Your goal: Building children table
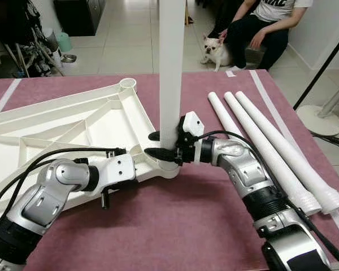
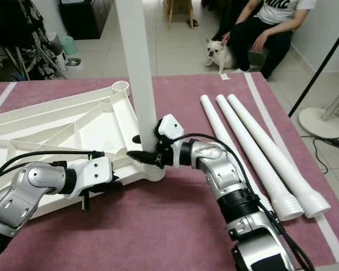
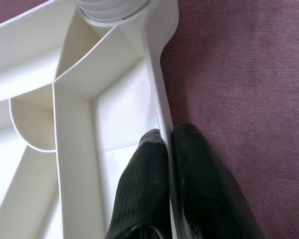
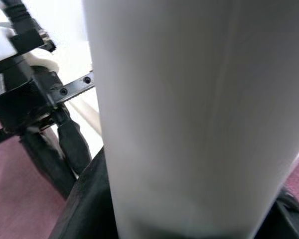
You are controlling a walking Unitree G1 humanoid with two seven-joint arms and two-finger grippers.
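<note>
**So far: one leg of four going in**

Clearly the job is in its early part. The white plastic tabletop lies upside down on the maroon-covered desk, its ribbed underside facing up. One table leg stands upright in the near corner socket, so the first of four is at least seated; whether it is fully home I cannot tell. The right tool is clamped on that leg just above the socket, one finger on each side. The left tool pinches the tabletop's edge rib near the same corner, fingers closed on it, apparently steadying the top.

Three more legs lie side by side on the desk to the robot's right, well apart from the tabletop and untouched. The far corner socket stands empty. By my reading, three legs remain to fit, and then the table must be turned upright.

Beyond the desk a person sits beside a small dog.
</note>
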